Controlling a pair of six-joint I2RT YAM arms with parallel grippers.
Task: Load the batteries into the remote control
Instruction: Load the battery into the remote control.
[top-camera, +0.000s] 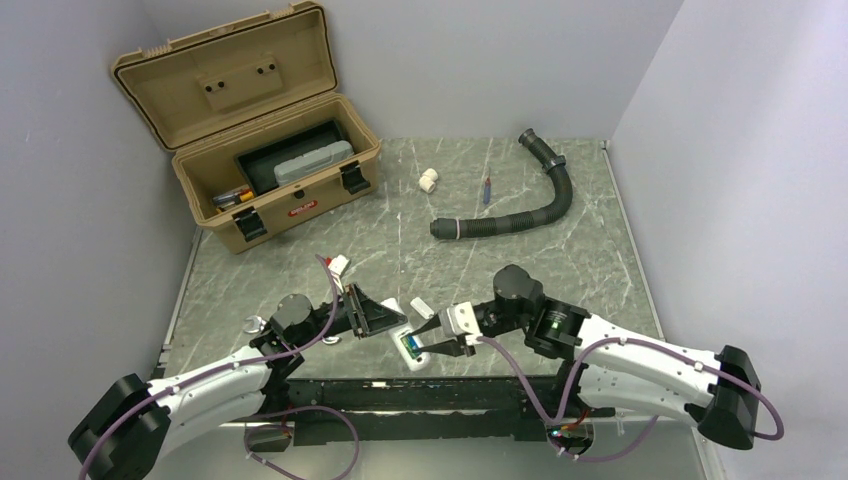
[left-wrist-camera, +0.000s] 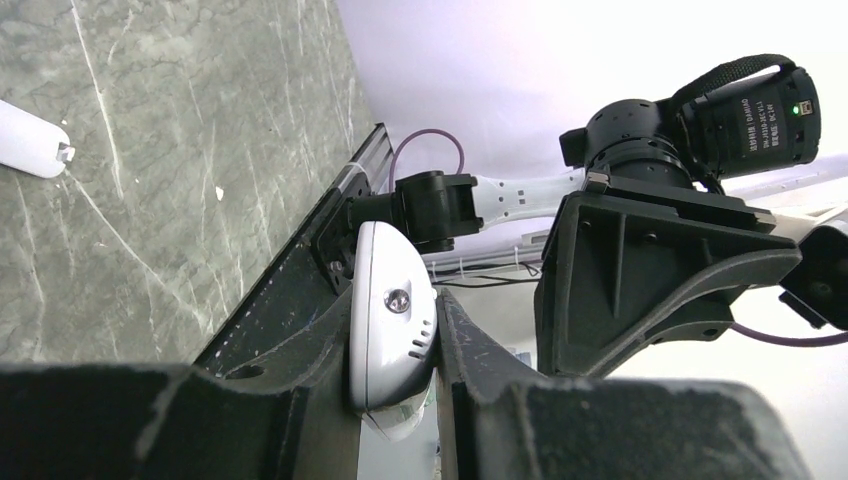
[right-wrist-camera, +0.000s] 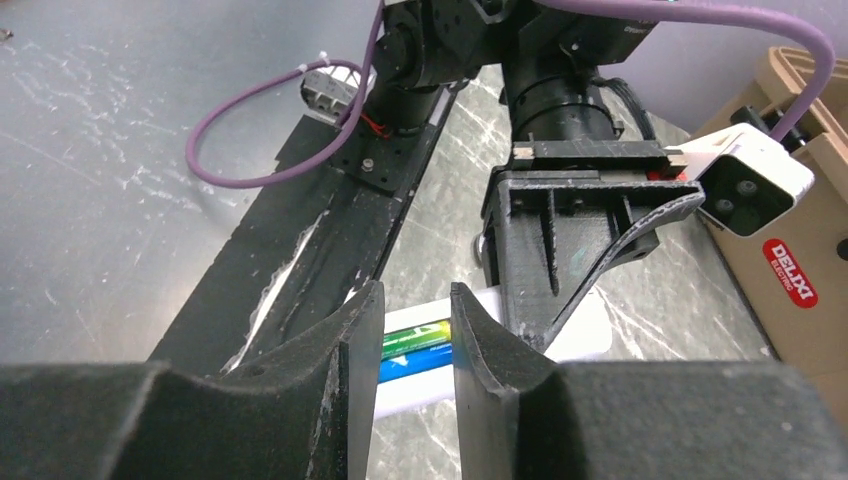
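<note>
**Top external view: remote held at the near edge, both batteries seated**

Top external shows the remote control (top-camera: 410, 348) at the near middle of the table (top-camera: 300, 285), between the two arms. The left gripper (top-camera: 388, 325) is clenched on its left end. In the left wrist view the white remote (left-wrist-camera: 392, 315) stands edge-on, squeezed between the two black fingers (left-wrist-camera: 320, 380), and tilts up off the table.

The right gripper (top-camera: 437, 347) sits over the right part of the remote. From the right wrist camera its fingers (right-wrist-camera: 350, 340) stand a little apart with nothing pinched between them. Through that narrow gap the batteries (right-wrist-camera: 413, 350) show, lying side by side in the remote's open compartment, the green one (right-wrist-camera: 418, 334) just above the blue one (right-wrist-camera: 410, 366). Whether the fingertips touch the remote cannot be told.

A small white cover (top-camera: 421, 307) lies on the table just beyond the remote. A tan toolbox (top-camera: 270, 195) stands open at the far left. A black ribbed hose (top-camera: 520, 215) curves across the far right. Between them lie a stubby white pipe fitting (top-camera: 428, 181) and a slim red-and-blue stick (top-camera: 487, 189).
</note>
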